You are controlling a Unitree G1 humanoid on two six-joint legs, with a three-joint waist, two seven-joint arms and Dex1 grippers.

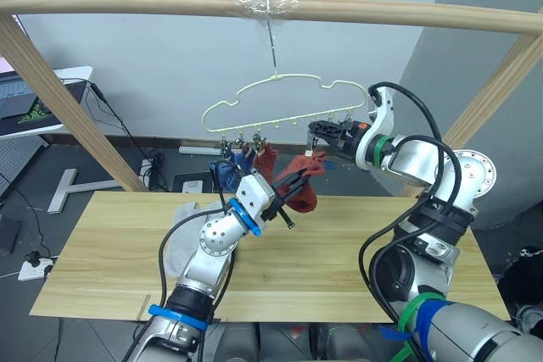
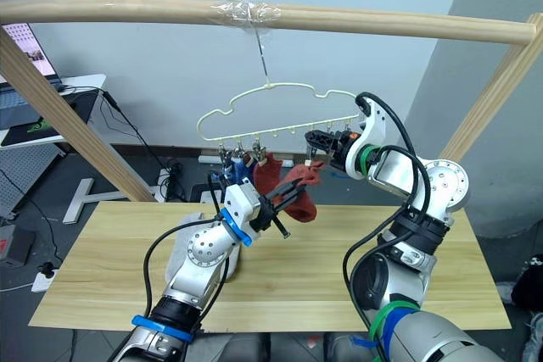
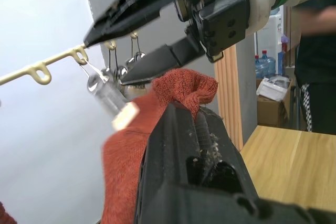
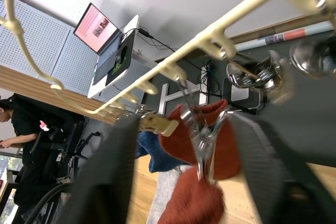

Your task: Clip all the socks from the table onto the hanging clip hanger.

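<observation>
Socks: one rust red clamped in left end effector; right end effector spread apart.

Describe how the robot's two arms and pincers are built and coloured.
Both arms are silver-grey metal with rounded joint housings and loose black cables. The left arm has blue bands and a white wrist block; the right arm has green bands and a white collar. Each pincer, left pincer and right pincer, has two black fingers.

Head stereo pair looks down over table; wrist cameras sit close, seemingly sharing the clip hanger.
</observation>
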